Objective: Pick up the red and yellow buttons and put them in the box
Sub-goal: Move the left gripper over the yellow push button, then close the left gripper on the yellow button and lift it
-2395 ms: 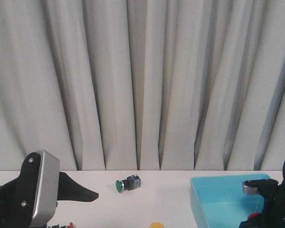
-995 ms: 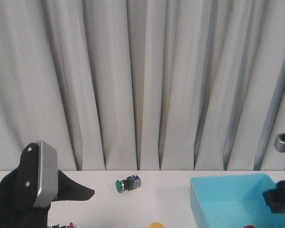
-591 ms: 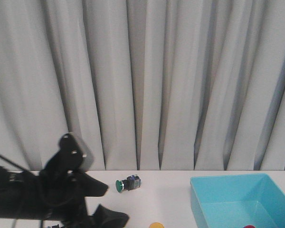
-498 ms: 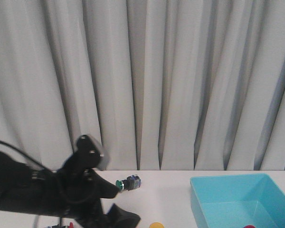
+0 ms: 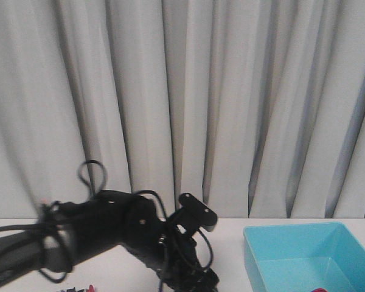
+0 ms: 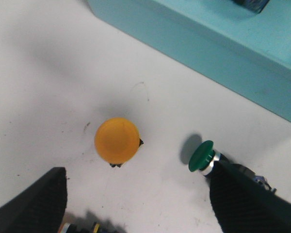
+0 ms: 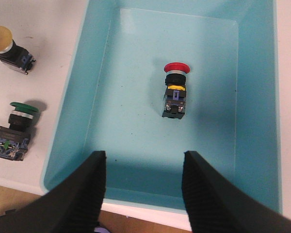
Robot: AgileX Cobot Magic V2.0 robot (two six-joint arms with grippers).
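Left gripper (image 6: 136,194) open wide, holding nothing, poised over the yellow button (image 6: 116,140). The button stands upright, cap up, centred between the two fingers (image 6: 36,204), so its long axis points toward the wrist. It sits on the table (image 6: 43,82) just outside the box (image 6: 223,58), with the green switch (image 6: 202,156) beside it. Right gripper (image 7: 143,194) open and empty above the box; one red button (image 7: 175,90) lies inside. Front view: the left arm hides the yellow button.
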